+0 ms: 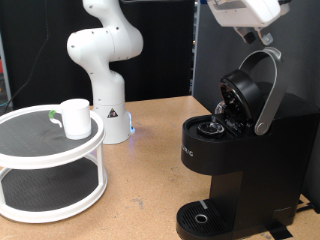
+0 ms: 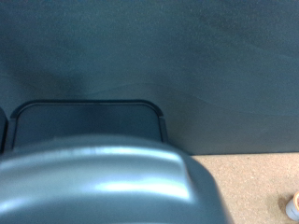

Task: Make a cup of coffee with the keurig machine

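Observation:
The keurig machine [image 1: 235, 150] stands at the exterior view's right, black and boxy. Its lid [image 1: 243, 95] is raised, with the grey-silver handle [image 1: 268, 90] arching over it, and the pod chamber [image 1: 212, 128] is open to view. What lies in the chamber is too dark to tell. My gripper [image 1: 258, 38] hangs just above the top of the raised handle, at the exterior view's top right. No fingers show in the wrist view, which is filled by the handle [image 2: 103, 182] close up and the machine's black top [image 2: 84, 121]. The white cup [image 1: 76, 117] stands upright on the rack, far from the gripper.
A white round two-tier rack [image 1: 50, 165] stands at the exterior view's left and bears the cup. The arm's white base [image 1: 103, 70] stands behind it. A dark panel [image 1: 212, 45] stands behind the machine. The wooden table [image 1: 140, 190] runs between the rack and the machine.

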### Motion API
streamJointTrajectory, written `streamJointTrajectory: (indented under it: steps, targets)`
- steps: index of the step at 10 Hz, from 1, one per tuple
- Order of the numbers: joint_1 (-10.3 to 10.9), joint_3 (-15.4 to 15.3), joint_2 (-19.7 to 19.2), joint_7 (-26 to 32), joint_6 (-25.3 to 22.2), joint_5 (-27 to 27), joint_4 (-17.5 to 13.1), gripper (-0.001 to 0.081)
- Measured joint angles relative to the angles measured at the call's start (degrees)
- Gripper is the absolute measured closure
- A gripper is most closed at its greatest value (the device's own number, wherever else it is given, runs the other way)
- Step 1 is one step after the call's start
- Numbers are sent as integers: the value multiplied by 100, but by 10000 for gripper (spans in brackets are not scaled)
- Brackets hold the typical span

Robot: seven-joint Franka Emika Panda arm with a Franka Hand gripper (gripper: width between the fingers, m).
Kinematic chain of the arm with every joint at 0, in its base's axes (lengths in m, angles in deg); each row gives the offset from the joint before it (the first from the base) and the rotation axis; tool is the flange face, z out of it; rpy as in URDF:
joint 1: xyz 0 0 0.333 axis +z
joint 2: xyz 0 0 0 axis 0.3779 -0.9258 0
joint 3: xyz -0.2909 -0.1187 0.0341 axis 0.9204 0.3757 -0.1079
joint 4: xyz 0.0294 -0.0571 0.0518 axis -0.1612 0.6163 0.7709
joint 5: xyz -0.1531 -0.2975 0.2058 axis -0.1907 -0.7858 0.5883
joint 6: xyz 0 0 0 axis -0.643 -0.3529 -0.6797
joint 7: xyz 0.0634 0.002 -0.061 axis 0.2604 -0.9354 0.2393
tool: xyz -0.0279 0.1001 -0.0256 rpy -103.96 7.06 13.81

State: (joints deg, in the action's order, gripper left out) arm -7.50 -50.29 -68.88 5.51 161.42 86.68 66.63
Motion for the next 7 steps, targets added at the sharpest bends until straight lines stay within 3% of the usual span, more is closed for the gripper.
streamJointTrajectory:
  steps: [1, 2, 3, 4, 6, 7]
  targets:
    - [3, -63, -5, -37, 53, 1, -1, 355]
    - [5, -122, -6, -53, 122, 12, -1, 355]
    - [12, -181, -5, -59, 196, 41, -10, 556]
    - [17, -235, -4, -70, 236, 58, -34, 556]
    - [23, -347, -6, -170, 242, 42, -76, 782]
    - [23, -410, -12, -256, 243, -18, -77, 782]
